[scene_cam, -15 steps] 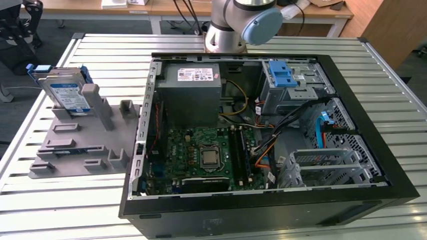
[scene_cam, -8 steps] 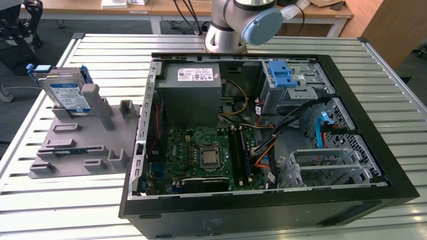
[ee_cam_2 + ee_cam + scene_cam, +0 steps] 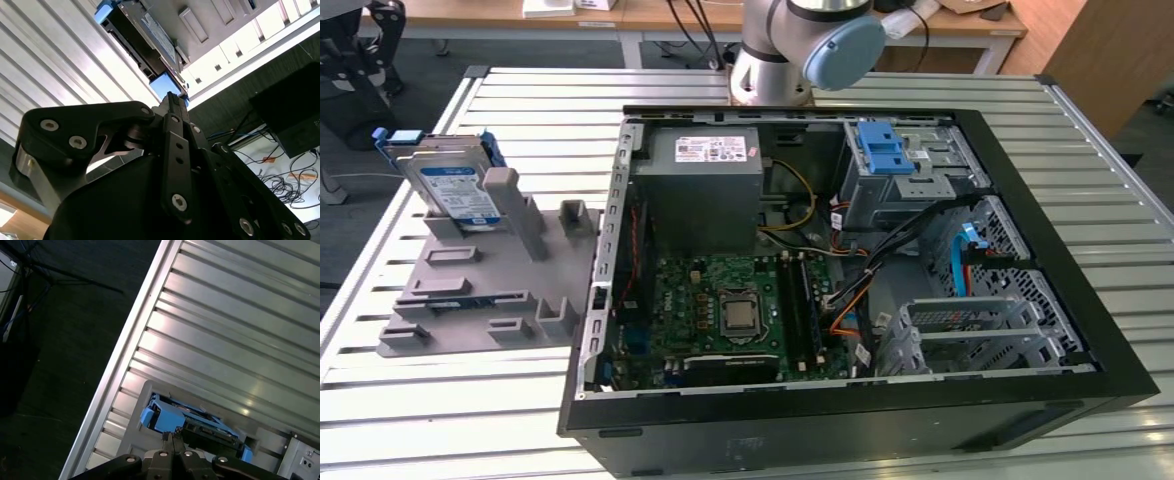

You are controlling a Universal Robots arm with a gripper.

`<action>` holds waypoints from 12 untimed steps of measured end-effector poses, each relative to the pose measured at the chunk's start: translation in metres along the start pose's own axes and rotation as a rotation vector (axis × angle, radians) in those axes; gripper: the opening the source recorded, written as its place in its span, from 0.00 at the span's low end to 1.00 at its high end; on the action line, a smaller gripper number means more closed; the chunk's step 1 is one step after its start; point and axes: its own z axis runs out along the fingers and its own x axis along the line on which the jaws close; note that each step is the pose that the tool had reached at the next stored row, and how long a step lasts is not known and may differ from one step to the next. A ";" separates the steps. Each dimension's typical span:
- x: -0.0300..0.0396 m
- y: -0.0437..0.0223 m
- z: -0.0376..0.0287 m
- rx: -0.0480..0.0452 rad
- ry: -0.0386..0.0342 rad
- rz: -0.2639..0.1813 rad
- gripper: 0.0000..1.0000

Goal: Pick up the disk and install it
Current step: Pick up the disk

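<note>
Disk (image 3: 454,185) stands on edge in the grey holder (image 3: 467,290), beside the open computer case (image 3: 854,425) (not yet picked up). Gripper (image 3: 171,437) hangs near it, fingers together, gripping nothing. Pickup and install both outstanding.

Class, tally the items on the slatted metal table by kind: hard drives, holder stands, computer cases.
Silver rectangular hard drive in blue plastic carrier: 1
Grey plastic holder stand: 1
Open black metal computer case: 1
Total: 3
</note>
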 end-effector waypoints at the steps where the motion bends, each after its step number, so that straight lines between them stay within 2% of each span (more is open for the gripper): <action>1: 0.0000 0.0000 0.0000 0.0000 0.0002 -0.005 0.11; 6: 0.0000 0.0000 0.0000 -0.0001 0.0010 -0.021 0.11; 12: 0.0000 0.0000 0.0000 -0.0001 0.0010 -0.021 0.11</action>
